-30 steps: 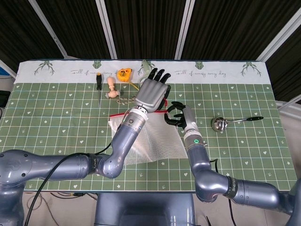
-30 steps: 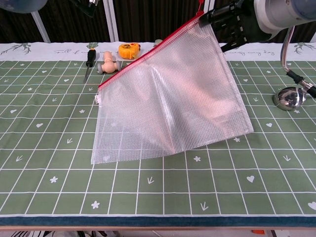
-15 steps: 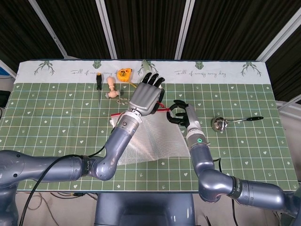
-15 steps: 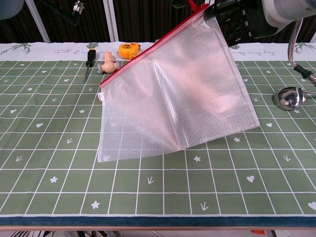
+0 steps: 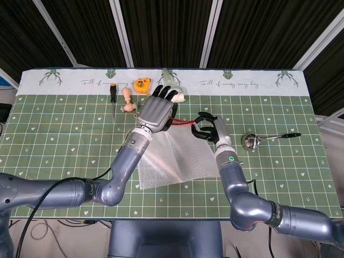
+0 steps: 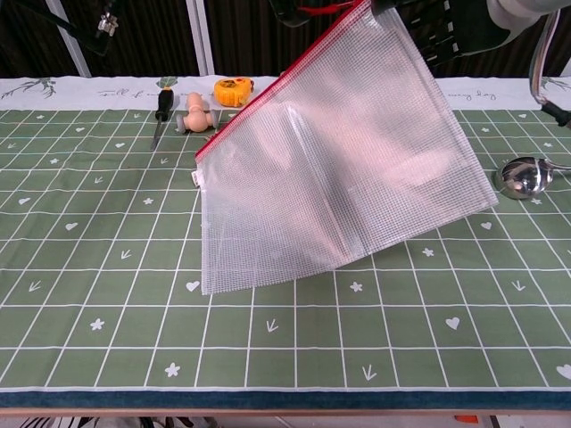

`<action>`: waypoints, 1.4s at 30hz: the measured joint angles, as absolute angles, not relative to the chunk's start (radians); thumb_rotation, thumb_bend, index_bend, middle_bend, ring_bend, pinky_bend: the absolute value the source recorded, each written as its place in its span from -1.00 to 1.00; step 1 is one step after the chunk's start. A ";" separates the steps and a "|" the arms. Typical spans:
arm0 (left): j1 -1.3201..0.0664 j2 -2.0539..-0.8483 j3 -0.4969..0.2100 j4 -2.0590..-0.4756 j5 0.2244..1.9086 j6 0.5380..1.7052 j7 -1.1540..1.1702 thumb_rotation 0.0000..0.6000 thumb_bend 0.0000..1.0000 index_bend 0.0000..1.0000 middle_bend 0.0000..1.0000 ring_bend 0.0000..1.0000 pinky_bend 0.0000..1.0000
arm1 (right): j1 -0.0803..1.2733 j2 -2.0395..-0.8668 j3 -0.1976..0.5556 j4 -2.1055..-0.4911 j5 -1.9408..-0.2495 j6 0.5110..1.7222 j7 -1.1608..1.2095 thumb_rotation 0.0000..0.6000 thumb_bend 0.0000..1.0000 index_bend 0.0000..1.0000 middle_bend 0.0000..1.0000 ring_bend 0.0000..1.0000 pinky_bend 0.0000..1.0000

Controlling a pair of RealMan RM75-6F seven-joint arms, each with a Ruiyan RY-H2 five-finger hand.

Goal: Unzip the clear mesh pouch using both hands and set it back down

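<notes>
The clear mesh pouch (image 5: 174, 161) (image 6: 343, 174) with a red zip edge hangs tilted, its top right corner raised and its lower left corner near the mat. My right hand (image 5: 207, 128) (image 6: 455, 27) grips that raised corner with curled fingers. My left hand (image 5: 156, 111) sits just left of it over the pouch's top edge, fingers mostly extended. In the chest view its dark fingertips (image 6: 287, 11) pinch the red zipper pull (image 6: 323, 9), which stretches from the corner toward them. The left hand's back hides the pinch in the head view.
Along the far side of the green mat lie a screwdriver (image 5: 113, 92) (image 6: 161, 107), a wooden figure (image 5: 127, 100) (image 6: 194, 111) and a yellow tape measure (image 5: 141, 84) (image 6: 230, 90). A metal ladle (image 5: 258, 140) (image 6: 522, 176) lies to the right.
The pouch has risen and swung to the right. My left hand has drawn leftward, pulling the red zipper pull away from the right hand's corner.
</notes>
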State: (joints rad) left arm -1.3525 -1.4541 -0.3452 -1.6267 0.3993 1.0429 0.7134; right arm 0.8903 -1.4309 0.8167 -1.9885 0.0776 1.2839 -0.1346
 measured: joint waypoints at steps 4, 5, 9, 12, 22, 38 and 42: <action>-1.347 -1.452 -0.342 -1.628 0.403 1.042 0.709 1.00 -0.09 0.19 -0.73 -1.00 -1.00 | 0.891 -1.424 0.823 -1.990 0.081 1.289 -0.129 1.00 0.09 0.31 -0.60 -0.88 -0.46; -1.346 -1.451 -0.342 -1.628 0.404 1.043 0.707 1.00 -0.09 0.19 -0.73 -1.00 -1.00 | 0.891 -1.423 0.824 -1.990 0.082 1.289 -0.128 1.00 0.09 0.31 -0.60 -0.88 -0.46; -1.342 -1.446 -0.338 -1.632 0.407 1.045 0.708 1.00 -0.09 0.19 -0.73 -1.00 -1.00 | 0.888 -1.416 0.834 -1.989 0.089 1.290 -0.117 1.00 0.09 0.31 -0.60 -0.88 -0.46; -1.334 -1.438 -0.334 -1.638 0.408 1.050 0.707 1.00 -0.09 0.19 -0.73 -1.00 -1.00 | 0.885 -1.407 0.840 -1.987 0.090 1.290 -0.114 1.00 0.09 0.31 -0.60 -0.88 -0.46; -1.283 -1.381 -0.316 -1.685 0.412 1.074 0.692 1.00 -0.09 0.19 -0.73 -1.00 -1.00 | 0.870 -1.373 0.843 -1.983 0.094 1.287 -0.116 1.00 0.09 0.31 -0.60 -0.88 -0.46; -1.165 -1.232 -0.281 -1.813 0.486 1.092 0.623 1.00 -0.09 0.19 -0.73 -1.00 -1.00 | 0.835 -1.326 0.819 -1.971 0.093 1.272 -0.113 1.00 0.09 0.31 -0.60 -0.88 -0.46; -1.144 -1.203 -0.278 -1.840 0.503 1.093 0.608 1.00 -0.09 0.19 -0.73 -1.00 -1.00 | 0.831 -1.316 0.817 -1.967 0.093 1.271 -0.112 1.00 0.09 0.31 -0.60 -0.88 -0.46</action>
State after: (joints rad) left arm -1.1442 -1.2030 -0.2785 -1.8398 0.5026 1.0934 0.6078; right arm 0.8314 -1.3158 0.8173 -1.9670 0.0927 1.2705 -0.1122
